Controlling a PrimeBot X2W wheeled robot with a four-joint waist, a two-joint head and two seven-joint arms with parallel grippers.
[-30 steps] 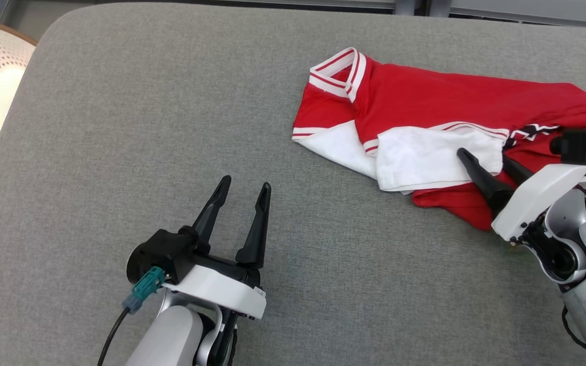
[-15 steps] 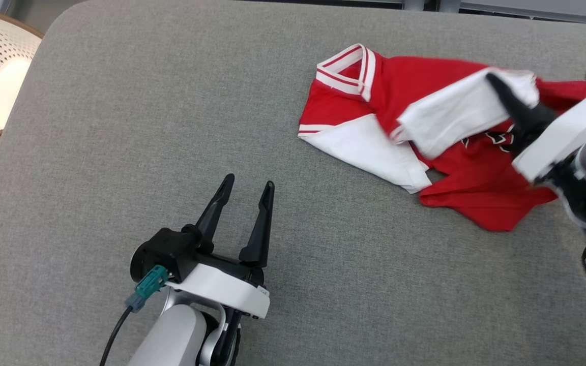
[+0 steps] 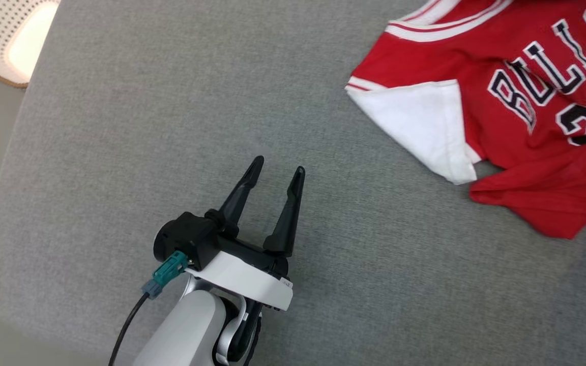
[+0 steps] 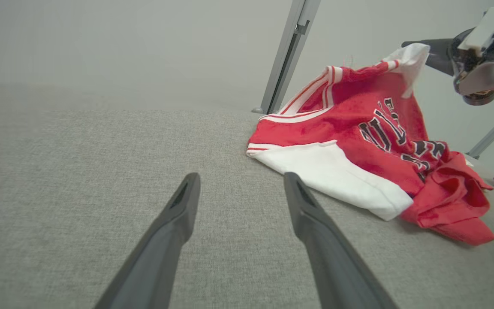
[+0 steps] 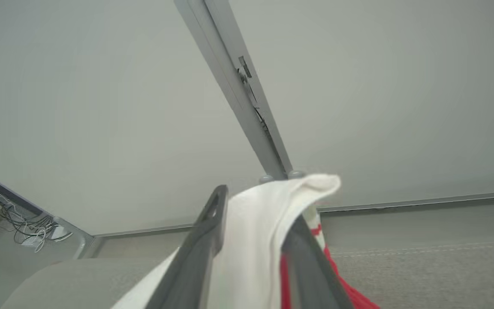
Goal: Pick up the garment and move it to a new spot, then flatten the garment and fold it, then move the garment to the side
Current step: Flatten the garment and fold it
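Since a second ago the right gripper (image 5: 256, 208) has hauled one white sleeve (image 5: 268, 214) up off the padded surface (image 3: 120, 152), opening the shirt (image 3: 501, 117) so that black lettering (image 3: 542, 86) shows across its red chest. The head camera has also swung, so the shift of the whole picture is not the shirt's own.

Nearest, the left gripper (image 3: 279, 166) hovers low over bare padding, its jaws spread wide with nothing between them, well apart from the cloth. Beyond it, toward the robot's right, the shirt lies partly on the surface: the other white sleeve (image 3: 420, 122) is flat, and the lower hem (image 4: 453, 206) is bunched in red folds. Farther off, the right jaws are opening to let go of the raised sleeve, which is still between the fingers in front of a grey post (image 5: 234, 86).

My worry is the release: as the jaws open, the weight of the trailing body could pull the sleeve down into folds. The crumpled hem, dragging on the padding, could also roll under and make flattening harder.
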